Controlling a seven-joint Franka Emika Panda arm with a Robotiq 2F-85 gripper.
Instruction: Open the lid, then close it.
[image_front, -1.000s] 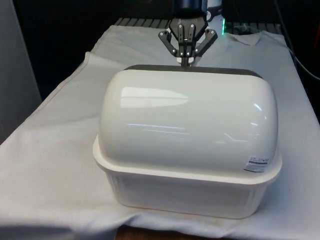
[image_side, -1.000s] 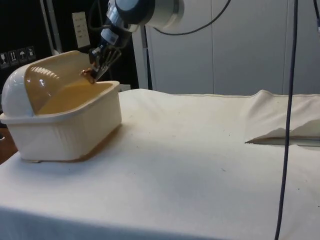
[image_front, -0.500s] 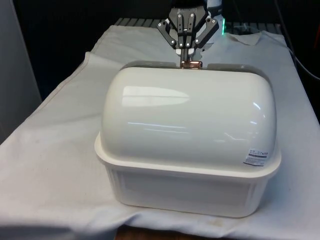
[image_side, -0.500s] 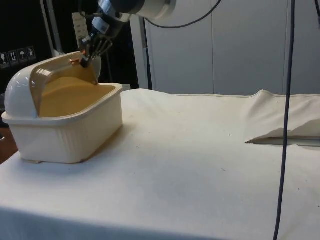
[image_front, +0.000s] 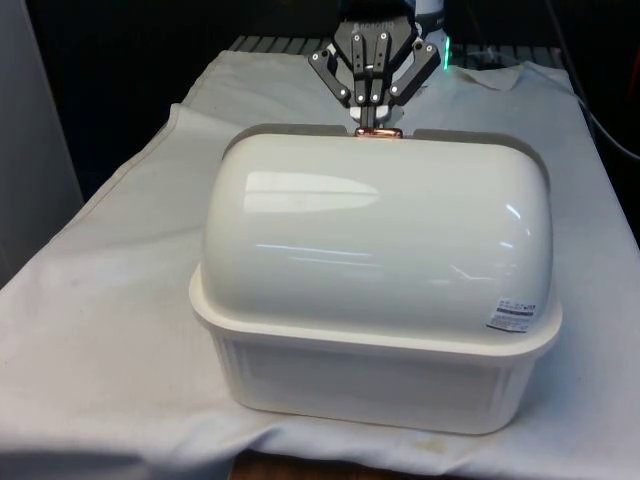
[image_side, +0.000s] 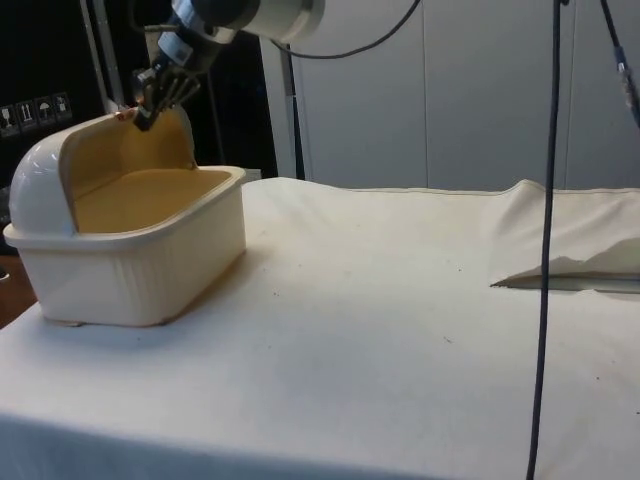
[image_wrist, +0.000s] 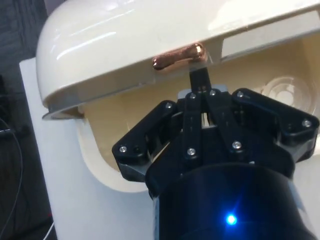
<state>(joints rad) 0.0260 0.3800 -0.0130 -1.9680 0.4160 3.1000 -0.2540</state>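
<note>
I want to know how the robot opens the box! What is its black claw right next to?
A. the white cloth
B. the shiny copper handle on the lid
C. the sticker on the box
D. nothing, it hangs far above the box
B. In the wrist view the gripper has its fingers pinched together right at the copper handle on the lid, which is rolled back over the bread box.

bread box (image_front: 375, 300) opening faces away, gripper (image_front: 372, 122) fingertips behind lid (image_front: 375, 225)

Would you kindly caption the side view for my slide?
Gripper shut beside the copper handle, lid rolled back over the open bread box.
</note>
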